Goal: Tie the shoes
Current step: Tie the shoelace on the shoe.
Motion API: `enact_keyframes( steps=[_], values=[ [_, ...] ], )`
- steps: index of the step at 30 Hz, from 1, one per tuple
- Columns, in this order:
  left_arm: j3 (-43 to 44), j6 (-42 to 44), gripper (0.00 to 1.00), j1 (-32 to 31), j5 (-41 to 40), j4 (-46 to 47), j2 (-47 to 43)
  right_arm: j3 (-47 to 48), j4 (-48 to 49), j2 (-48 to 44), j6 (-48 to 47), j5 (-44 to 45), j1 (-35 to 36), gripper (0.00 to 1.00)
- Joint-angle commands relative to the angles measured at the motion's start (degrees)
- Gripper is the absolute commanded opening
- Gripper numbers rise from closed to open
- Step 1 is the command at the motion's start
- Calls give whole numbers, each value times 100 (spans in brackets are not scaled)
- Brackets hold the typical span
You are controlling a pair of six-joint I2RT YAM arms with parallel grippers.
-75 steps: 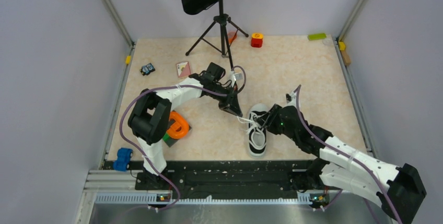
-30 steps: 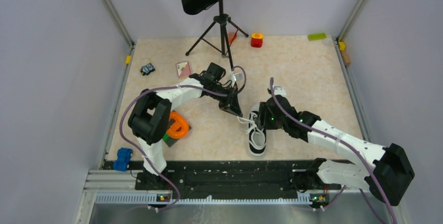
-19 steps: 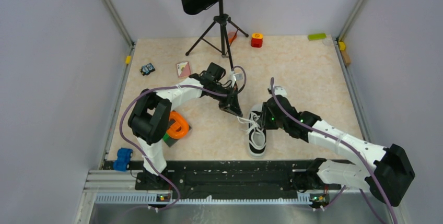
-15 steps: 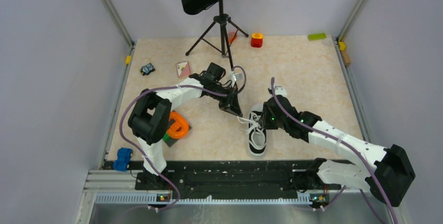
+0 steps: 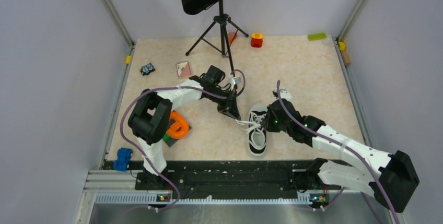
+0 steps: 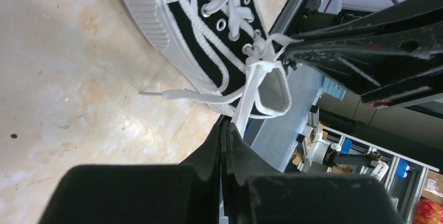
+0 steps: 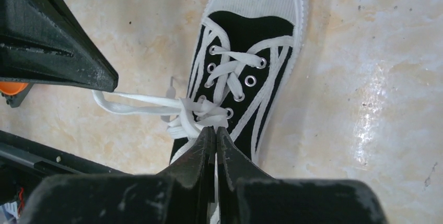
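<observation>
sneaker (image 5: 255,143) | left gripper (image 5: 233,113) left of toe, clamping lace (image 6: 251,85) | right gripper (image 7: 211,130) clamping knot (image 7: 201,112)

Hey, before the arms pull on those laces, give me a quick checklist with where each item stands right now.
1. Grip of left gripper on the white laces: ok, shut on a strand.
2. Grip of right gripper at the lace crossing: ok, shut on a strand.
3. Strand from left gripper to crossing taut: ok.
4. Small black canvas sneaker with white toe cap sole-down on the beige speckled tabletop: ok.
5. Bow finished: not ok; loose crossing only, one lace tip lies free.
6. Grippers apart: ok.
</observation>
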Motion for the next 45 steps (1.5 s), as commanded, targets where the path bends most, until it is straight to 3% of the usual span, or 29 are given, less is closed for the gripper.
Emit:
enact_keyframes(
  steps=[1, 45],
  values=[
    [-187, 220, 0, 0, -81, -131, -288, -212, 187, -283, 235, 127, -152, 0],
    [-808, 394, 0, 270, -329, -120, -438, -1266, 13, -1225, 306, 92, -1188, 0]
  ],
)
